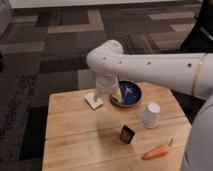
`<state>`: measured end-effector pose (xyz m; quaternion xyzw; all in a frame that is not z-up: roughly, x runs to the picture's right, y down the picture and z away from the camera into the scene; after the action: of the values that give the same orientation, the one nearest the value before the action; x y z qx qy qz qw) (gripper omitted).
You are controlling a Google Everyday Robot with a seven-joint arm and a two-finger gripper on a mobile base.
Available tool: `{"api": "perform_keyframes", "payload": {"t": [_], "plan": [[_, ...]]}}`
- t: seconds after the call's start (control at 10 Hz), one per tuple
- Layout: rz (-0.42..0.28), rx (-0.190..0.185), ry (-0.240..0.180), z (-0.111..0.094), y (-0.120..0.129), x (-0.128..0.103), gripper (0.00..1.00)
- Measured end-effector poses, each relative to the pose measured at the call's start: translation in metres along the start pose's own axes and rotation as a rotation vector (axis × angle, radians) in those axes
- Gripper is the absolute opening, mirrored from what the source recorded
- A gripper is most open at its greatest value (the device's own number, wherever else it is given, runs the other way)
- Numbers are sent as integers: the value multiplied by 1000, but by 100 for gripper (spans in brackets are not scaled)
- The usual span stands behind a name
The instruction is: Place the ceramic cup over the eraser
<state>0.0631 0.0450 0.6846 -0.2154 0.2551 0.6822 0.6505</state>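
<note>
The white ceramic cup (150, 115) stands upside down on the right part of the wooden table (75, 135), clear of everything else. The eraser (127, 134), a small black block with an orange-brown edge, stands left of the cup and nearer the front. My gripper (107, 93) hangs from the white arm (150, 62) over the back of the table, between the flat white block (93, 100) and the dark blue bowl (128, 94). It is open and holds nothing. It is well behind and left of both the cup and the eraser.
An orange carrot (155, 151) lies near the table's front right corner. My white body (202, 140) fills the right edge of the view. Patterned carpet surrounds the table.
</note>
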Motion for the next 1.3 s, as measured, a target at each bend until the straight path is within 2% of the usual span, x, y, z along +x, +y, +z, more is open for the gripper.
{"api": "perform_keyframes", "payload": {"t": [0.1,0.9,1.0,1.2,1.3], "plan": [[49,23,28,1,-47,-9,65],[48,22,29,0,-46,-9,65],[97,36,18,-1,-68,-11,65],[153,43,12,-2,-95,-12,65],[198,48,14,-1,-117,-9,65]]}}
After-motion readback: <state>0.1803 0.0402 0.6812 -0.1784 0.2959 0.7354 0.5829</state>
